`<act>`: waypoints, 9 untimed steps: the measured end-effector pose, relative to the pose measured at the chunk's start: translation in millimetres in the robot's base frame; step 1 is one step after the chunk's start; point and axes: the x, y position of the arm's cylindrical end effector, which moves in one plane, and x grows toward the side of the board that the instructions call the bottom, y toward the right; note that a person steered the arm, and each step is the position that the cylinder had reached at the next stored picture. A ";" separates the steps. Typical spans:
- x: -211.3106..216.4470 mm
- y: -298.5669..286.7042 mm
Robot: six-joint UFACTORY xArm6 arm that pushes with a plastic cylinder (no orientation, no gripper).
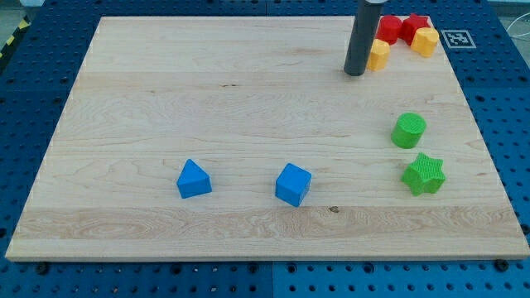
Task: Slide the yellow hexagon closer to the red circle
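Note:
My tip (355, 73) sits at the view's top right, touching the left side of a yellow block (379, 55) that the rod partly hides; its shape is unclear. Just above it lies a red round block (388, 28). To the right of that is a second red block (414, 25), with another yellow block (426, 40), heart-like, at its lower right. The four blocks form a tight cluster at the board's top right corner.
A green cylinder (408, 131) and a green star (424, 174) lie at the view's right. A blue triangular block (194, 179) and a blue cube (293, 184) lie near the bottom centre. The wooden board (207, 99) ends close to the cluster.

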 end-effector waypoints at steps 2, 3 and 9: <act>-19.3 9.5; -24.1 12.7; -8.1 35.3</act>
